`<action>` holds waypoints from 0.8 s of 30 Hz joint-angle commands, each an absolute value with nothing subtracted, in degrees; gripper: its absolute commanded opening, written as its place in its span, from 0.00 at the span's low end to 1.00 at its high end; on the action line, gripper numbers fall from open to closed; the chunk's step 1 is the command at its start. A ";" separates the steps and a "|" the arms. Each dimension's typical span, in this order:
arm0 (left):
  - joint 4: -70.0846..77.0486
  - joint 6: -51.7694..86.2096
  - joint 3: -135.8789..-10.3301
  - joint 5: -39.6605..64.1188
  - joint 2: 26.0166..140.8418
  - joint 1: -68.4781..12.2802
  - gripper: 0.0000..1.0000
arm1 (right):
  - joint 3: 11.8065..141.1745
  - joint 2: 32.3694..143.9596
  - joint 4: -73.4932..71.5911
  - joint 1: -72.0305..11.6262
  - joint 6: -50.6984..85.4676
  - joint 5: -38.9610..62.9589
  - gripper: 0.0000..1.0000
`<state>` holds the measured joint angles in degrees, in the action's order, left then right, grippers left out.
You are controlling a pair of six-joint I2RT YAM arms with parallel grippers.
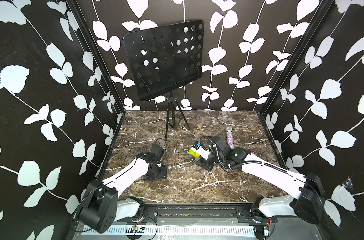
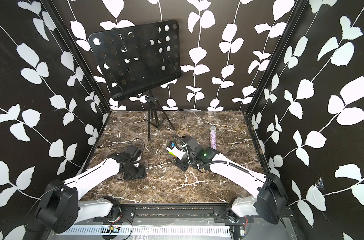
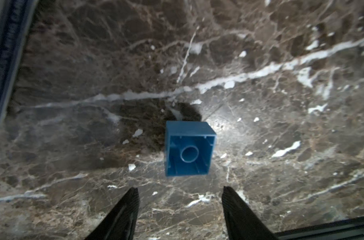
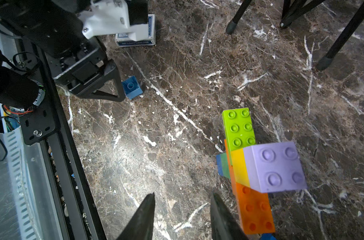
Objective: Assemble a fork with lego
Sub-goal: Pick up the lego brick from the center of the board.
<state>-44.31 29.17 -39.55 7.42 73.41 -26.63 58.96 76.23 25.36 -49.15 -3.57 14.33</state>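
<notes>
**A:** Top views first. Where is the fork?

**B:** The fork is near the middle of the worktop. It is just beside the right gripper and partly hidden by that wrist. Both top views show lime, yellow and orange on it.

**A:** And the rest?

**B:** The left gripper points down at the worktop, well apart from the fork. A mic lies beyond the right arm, and a stand is at the back. From here I cannot tell how either gripper's jaws stand.

**A:** Left wrist?

**B:** The left gripper is released, its jaws spread with nothing in them. 1 blue brick lies upside down just ahead of the fingertips, not between them. Its hollow underside faces the camera.

**A:** Right wrist?

**B:** The right gripper is released as well, with 2 fingers apart and bare worktop between them. The fork is just beside 1 finger, outside the jaws. It shows a lime prong, a lilac prong on yellow, an orange crossbar and a green-and-blue stem behind. Whether that finger touches the orange I cannot tell. Across the worktop the blue brick sits just beside the left gripper's fingertip. A card box lies beyond it, partly hidden by the left wrist.
</notes>
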 commanded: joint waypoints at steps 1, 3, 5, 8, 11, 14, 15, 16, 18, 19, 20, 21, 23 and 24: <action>-44.57 27.63 -42.43 4.62 76.05 -27.20 0.66 | 57.63 74.42 21.93 -49.65 -2.14 15.34 0.43; -43.65 26.21 -43.77 4.58 78.18 -27.30 0.66 | 56.91 73.90 21.76 -49.74 -1.98 15.22 0.43; -43.24 24.83 -45.06 5.31 80.23 -27.38 0.66 | 56.32 73.71 21.85 -49.69 -1.76 14.86 0.43; -43.38 23.75 -45.95 5.36 81.83 -27.58 0.66 | 55.45 73.29 21.72 -49.75 -1.20 14.68 0.43; -43.87 22.78 -45.97 4.56 83.77 -27.61 0.62 | 54.54 72.81 21.18 -49.75 -0.42 14.51 0.43; -42.58 22.85 -45.49 4.06 84.53 -27.64 0.59 | 54.20 72.56 21.20 -49.75 -0.18 14.67 0.43; -42.16 22.83 -45.67 4.13 84.76 -27.60 0.58 | 54.12 72.55 21.27 -49.68 -0.11 14.85 0.43; -42.01 22.70 -46.02 4.15 85.05 -27.60 0.56 | 54.01 72.55 21.27 -49.69 0.00 14.79 0.43; -41.72 22.40 -46.64 4.72 85.68 -27.65 0.51 | 53.71 72.54 21.44 -49.72 0.13 14.83 0.43; -41.59 22.17 -46.73 5.22 85.90 -27.60 0.47 | 53.62 72.44 21.56 -49.70 0.19 14.77 0.43; -41.57 21.94 -46.75 5.96 86.17 -27.62 0.41 | 53.61 72.30 21.80 -49.74 0.30 14.76 0.43; -41.57 21.65 -46.76 6.84 86.30 -27.60 0.34 | 53.53 72.17 21.96 -49.72 0.27 14.52 0.43; -41.51 21.04 -46.76 9.44 85.61 -27.64 0.25 | 53.45 71.73 22.19 -49.75 0.55 14.04 0.42; -41.06 21.09 -46.76 11.06 84.63 -27.60 0.24 | 53.36 71.48 22.06 -49.72 0.78 14.02 0.43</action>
<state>-41.41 22.26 -45.89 6.94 86.24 -27.33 53.84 73.08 23.00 -49.36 -0.12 14.26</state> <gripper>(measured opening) 0.309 0.426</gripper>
